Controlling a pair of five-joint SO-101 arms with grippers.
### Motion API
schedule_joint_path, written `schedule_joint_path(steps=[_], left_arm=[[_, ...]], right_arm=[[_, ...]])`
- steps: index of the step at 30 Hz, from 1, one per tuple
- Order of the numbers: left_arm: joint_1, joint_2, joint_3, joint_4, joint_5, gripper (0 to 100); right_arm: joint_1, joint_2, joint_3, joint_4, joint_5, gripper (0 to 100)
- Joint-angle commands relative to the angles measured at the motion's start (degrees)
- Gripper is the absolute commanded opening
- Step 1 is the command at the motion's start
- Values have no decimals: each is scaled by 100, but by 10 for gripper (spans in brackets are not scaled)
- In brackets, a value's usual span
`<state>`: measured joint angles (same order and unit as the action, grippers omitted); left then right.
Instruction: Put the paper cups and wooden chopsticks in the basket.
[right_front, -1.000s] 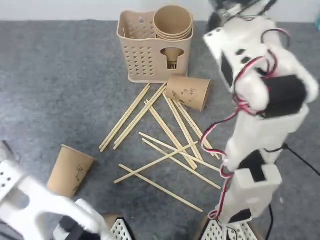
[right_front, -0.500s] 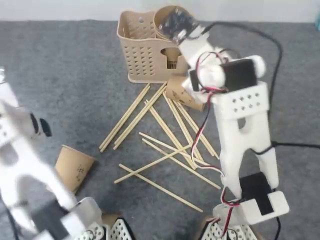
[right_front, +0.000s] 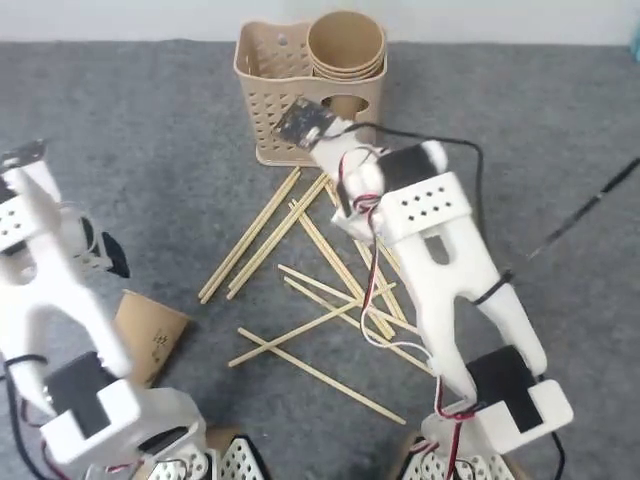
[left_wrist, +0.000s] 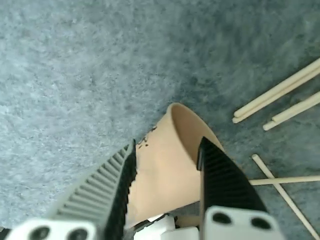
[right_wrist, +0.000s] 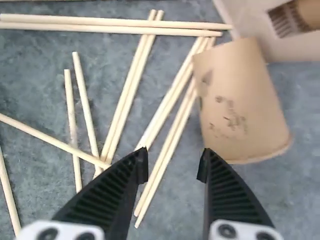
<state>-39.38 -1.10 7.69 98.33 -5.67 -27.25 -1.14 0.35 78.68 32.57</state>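
A paper cup (left_wrist: 167, 175) lies on its side on the grey carpet, and my left gripper (left_wrist: 167, 147) is open above it. In the high view this cup (right_front: 150, 335) lies at the front left, beside the left arm (right_front: 45, 290). A second fallen cup (right_wrist: 240, 105) lies in front of the basket (right_wrist: 250, 22). My right gripper (right_wrist: 173, 155) hangs open over the chopsticks (right_wrist: 165, 115) just beside that cup. The beige basket (right_front: 285, 105) stands at the back and holds stacked cups (right_front: 346, 45). Several chopsticks (right_front: 310, 290) lie scattered mid-table.
The right arm (right_front: 440, 270) stretches from the front edge across the chopsticks towards the basket. A black cable (right_front: 590, 205) runs off to the right. Bare carpet lies at the left back and right back.
The right arm swung down and left from high at the back right to the cup in front of the basket. The left arm moved from the front left corner and came over the fallen cup.
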Motion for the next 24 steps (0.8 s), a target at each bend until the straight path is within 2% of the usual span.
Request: schedule_joint_path(steps=[1, 14, 20, 24], left_arm=[[211, -202, -224, 211, 308, 196], [413, -158, 743, 79, 264, 196], [404, -202, 1481, 79, -88, 195], [-44, -202, 1684, -62, -97, 195]], right_arm=[[-92, -338, 167, -382, 114, 180], [-215, -338, 343, -462, 114, 180], [-189, -338, 343, -462, 114, 180], [-189, -338, 343, -470, 114, 180]])
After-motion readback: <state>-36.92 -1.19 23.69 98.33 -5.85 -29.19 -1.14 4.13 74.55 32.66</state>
